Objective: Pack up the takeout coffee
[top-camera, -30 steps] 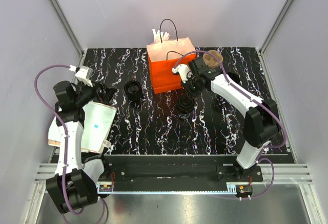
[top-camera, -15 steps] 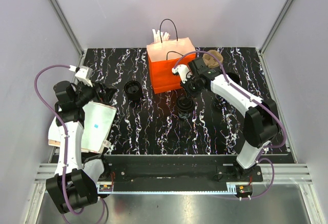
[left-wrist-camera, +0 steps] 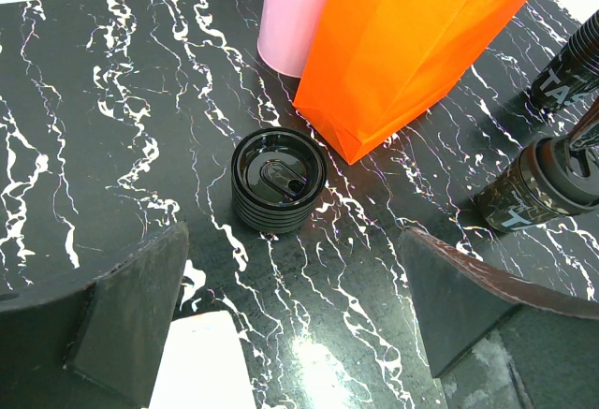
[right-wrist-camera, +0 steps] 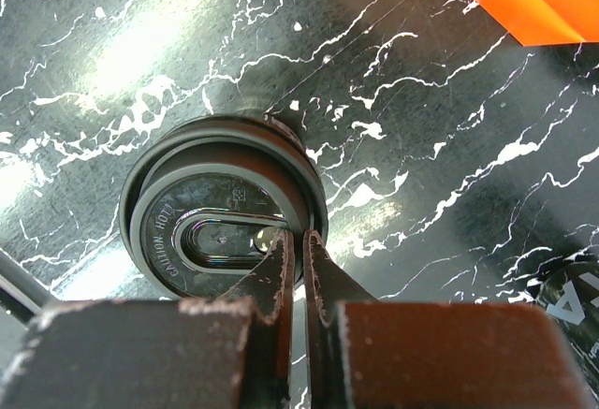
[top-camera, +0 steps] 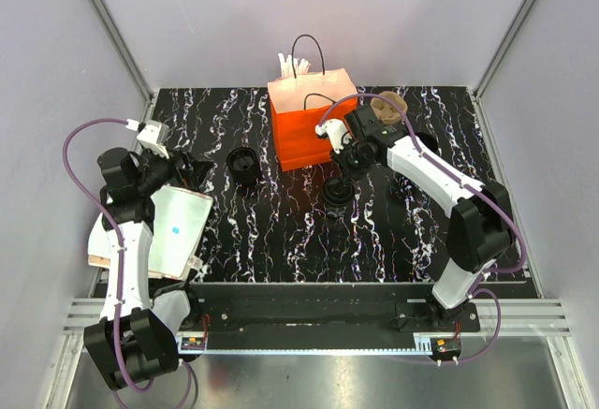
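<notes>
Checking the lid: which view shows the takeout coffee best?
Right wrist: takeout coffee close, lid face-on. Left wrist shows its side at the frame edge; top external, only a small dark shape.

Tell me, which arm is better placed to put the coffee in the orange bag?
Right. The right claw pinches the coffee's lid rim beside the orange bag; the left claw hangs open, farther away, holding nothing.

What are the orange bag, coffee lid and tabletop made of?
The orange bag looks like matte paper, sharply creased. The takeout coffee has a glossy plastic lid with raised lettering. The tabletop looks like polished black marble, white-veined, possibly printed laminate.
</notes>
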You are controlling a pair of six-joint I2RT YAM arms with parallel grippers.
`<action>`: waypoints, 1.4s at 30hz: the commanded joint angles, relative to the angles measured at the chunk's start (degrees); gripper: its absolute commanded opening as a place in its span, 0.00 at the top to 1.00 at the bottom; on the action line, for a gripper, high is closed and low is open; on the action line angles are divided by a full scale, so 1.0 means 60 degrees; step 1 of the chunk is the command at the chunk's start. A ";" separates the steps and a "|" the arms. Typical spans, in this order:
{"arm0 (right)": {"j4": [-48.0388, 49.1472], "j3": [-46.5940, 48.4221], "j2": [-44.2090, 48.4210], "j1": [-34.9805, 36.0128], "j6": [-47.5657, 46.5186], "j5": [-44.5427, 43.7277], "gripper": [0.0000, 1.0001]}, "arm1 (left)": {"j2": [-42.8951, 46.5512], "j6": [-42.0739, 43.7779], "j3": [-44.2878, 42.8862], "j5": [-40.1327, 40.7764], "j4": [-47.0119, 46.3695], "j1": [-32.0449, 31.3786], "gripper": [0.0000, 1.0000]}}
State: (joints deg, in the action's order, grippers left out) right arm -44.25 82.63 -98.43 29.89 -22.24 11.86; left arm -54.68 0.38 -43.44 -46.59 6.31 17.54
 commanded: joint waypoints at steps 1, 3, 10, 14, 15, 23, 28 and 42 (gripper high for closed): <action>-0.0081 0.0203 0.0483 0.0028 0.0088 0.0177 0.98 | 0.0089 0.0068 0.0092 -0.0307 -0.0553 0.0050 0.01; -0.0023 0.0188 0.0381 0.0028 0.0147 0.0134 0.98 | 0.0089 0.0068 0.0092 -0.0307 -0.0553 0.0050 0.01; 0.0153 0.0101 0.0102 0.0043 0.0235 -0.0145 0.98 | 0.0074 0.0068 0.0092 -0.0321 -0.0553 0.0050 0.01; 0.0285 0.0086 0.0014 0.0058 0.0293 -0.0174 0.98 | 0.0060 0.0068 0.0077 -0.0321 -0.0568 0.0050 0.01; 0.0285 0.0100 -0.0001 0.0058 0.0308 -0.0218 0.98 | 0.0060 0.0054 0.0063 -0.0321 -0.0582 0.0050 0.01; 0.0402 0.0057 -0.0177 0.0160 0.0323 -0.0423 0.96 | 0.0060 0.0053 0.0092 -0.0350 -0.0568 0.0036 0.01; 0.0446 -0.0002 -0.0206 0.0189 0.0294 -0.0511 0.96 | 0.0060 0.0068 0.0092 -0.0351 -0.0582 0.0050 0.01; 0.0432 0.0027 -0.0265 0.0277 0.0352 -0.0511 0.74 | 0.0060 0.0068 0.0106 -0.0365 -0.0582 0.0050 0.01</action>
State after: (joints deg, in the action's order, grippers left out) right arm -43.03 82.46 -99.81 30.76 -20.49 9.52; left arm -54.70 0.38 -43.44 -46.81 6.28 17.54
